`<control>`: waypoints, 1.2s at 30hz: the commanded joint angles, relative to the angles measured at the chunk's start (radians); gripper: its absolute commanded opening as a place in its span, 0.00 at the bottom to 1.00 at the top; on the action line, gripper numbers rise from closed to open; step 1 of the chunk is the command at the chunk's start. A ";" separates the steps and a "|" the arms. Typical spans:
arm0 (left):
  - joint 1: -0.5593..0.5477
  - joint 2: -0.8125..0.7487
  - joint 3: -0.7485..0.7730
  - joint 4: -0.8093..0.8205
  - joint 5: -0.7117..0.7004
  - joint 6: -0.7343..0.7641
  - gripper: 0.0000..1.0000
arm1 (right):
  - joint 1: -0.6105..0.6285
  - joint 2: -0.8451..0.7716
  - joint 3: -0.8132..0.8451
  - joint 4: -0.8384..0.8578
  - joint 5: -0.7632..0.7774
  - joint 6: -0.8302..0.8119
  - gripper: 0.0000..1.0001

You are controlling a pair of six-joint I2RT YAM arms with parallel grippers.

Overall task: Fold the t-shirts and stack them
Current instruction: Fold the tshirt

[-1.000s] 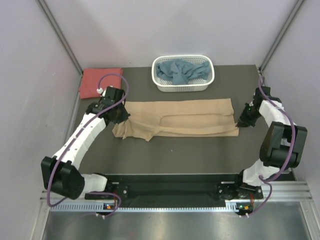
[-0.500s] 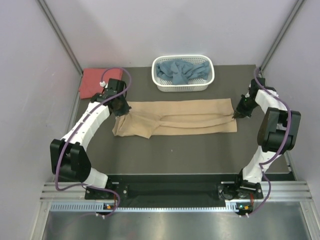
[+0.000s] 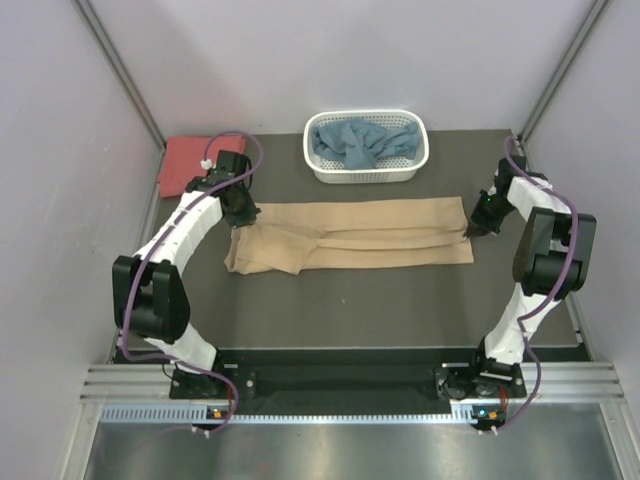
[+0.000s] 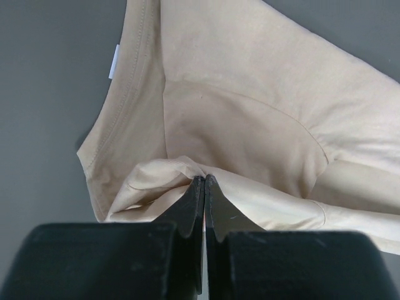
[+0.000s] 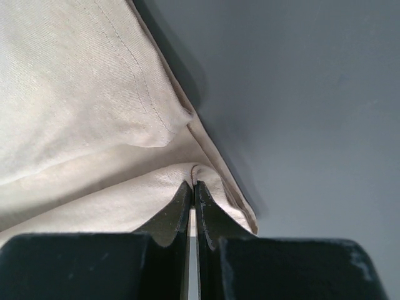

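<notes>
A tan t-shirt [image 3: 355,236] lies stretched left to right across the dark table, folded lengthwise. My left gripper [image 3: 243,213] is shut on the shirt's left end, pinching a fold of tan cloth [image 4: 187,172] between the tips of my left gripper [image 4: 204,180]. At the shirt's right end my right gripper [image 3: 474,226] is shut on the hem corner, and cloth [image 5: 125,125] bunches at the tips of my right gripper [image 5: 193,185]. A coral-red t-shirt [image 3: 188,160] lies folded at the back left. The dusty blue t-shirt [image 3: 360,142] sits crumpled in the basket.
A white lattice basket [image 3: 366,174] stands at the back centre of the table. Purple walls close in on both sides. The arms' bases and a metal rail [image 3: 340,385] run along the near edge.
Both grippers have moved away from me toward the back, carrying the shirt's held ends with them. The tan shirt now lies narrower.
</notes>
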State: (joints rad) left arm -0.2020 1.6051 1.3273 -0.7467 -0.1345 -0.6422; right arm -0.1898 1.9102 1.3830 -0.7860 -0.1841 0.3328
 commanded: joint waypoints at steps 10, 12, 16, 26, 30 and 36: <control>0.018 0.071 0.069 0.035 0.033 0.030 0.00 | 0.006 0.055 0.088 0.014 0.003 -0.009 0.00; 0.018 0.078 0.075 0.036 0.035 0.030 0.00 | 0.006 0.061 0.090 0.014 0.005 -0.009 0.00; 0.018 0.099 0.085 0.044 0.042 0.030 0.00 | 0.006 0.066 0.094 0.013 0.006 -0.012 0.00; 0.023 0.157 0.111 0.058 0.044 0.030 0.00 | 0.007 0.069 0.102 0.011 0.005 -0.011 0.00; 0.030 0.182 0.130 0.055 0.038 0.032 0.00 | 0.006 0.072 0.102 0.014 0.002 -0.009 0.00; 0.035 0.203 0.151 0.070 0.056 0.035 0.00 | 0.006 0.067 0.102 0.014 0.005 -0.008 0.00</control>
State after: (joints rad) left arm -0.1741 1.7939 1.4296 -0.7235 -0.0914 -0.6235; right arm -0.1898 1.9804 1.4422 -0.7849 -0.1860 0.3328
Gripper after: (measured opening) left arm 0.011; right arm 0.010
